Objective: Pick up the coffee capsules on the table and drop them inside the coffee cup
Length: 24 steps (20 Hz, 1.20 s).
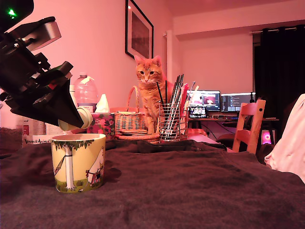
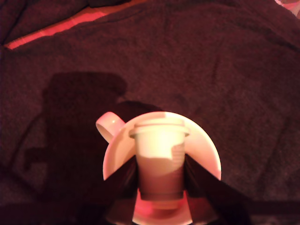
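The yellow-green coffee cup (image 1: 78,162) with a cartoon tree print stands on the dark brown table (image 1: 190,191) at the exterior view's left. My gripper (image 1: 78,121) hangs just above the cup's rim, shut on a cream-white coffee capsule (image 1: 82,118). In the wrist view the capsule (image 2: 159,154) sits between my two dark fingers (image 2: 206,183), rimmed wide end pointing away from the camera, directly over the cup's pale inside (image 2: 206,150). The cup's handle (image 2: 108,125) sticks out to one side.
Behind the cup stand a water bottle (image 1: 86,93), a tissue box (image 1: 100,121), a wicker basket (image 1: 129,119), a wire pen holder (image 1: 171,119) and an orange cat (image 1: 150,90). A wooden chair (image 1: 250,124) and monitors (image 1: 219,101) are farther back.
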Tool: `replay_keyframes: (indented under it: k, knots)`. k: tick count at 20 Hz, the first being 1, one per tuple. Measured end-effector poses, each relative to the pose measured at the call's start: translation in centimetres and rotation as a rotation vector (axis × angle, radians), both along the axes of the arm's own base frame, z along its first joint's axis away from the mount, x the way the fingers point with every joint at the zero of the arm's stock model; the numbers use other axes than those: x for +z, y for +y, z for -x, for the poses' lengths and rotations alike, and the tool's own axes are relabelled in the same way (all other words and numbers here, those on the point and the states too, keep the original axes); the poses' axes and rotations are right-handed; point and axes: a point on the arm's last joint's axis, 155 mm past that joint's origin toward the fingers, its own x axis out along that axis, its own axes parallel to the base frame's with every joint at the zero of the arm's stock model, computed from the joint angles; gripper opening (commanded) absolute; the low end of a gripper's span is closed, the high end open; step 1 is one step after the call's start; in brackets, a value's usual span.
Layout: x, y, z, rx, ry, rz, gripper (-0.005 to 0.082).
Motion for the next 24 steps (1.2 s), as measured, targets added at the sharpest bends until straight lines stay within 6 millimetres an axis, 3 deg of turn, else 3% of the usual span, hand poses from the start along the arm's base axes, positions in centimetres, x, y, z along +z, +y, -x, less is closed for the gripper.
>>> replay_keyframes:
  k: [2, 6, 7, 16, 18, 19, 23, 24]
  knots:
    - [0.0, 0.0, 0.0, 0.000, 0.000, 0.000, 0.0129]
    - [0.0, 0.1, -0.1, 0.004, -0.002, -0.003, 0.0438]
    - [0.0, 0.1, -0.1, 0.005, -0.002, -0.003, 0.0482]
    - [0.0, 0.1, -0.1, 0.005, -0.002, -0.004, 0.0481]
    - [0.0, 0.0, 0.0, 0.003, -0.002, -0.002, 0.0449]
    - [0.0, 0.0, -0.1, 0.003, -0.002, -0.002, 0.0391]
    - [0.8, -0.3, -0.4, -0.006, -0.017, 0.014, 0.0030]
    - [1.2, -0.5, -0.5, -0.010, -0.026, 0.021, -0.0015]
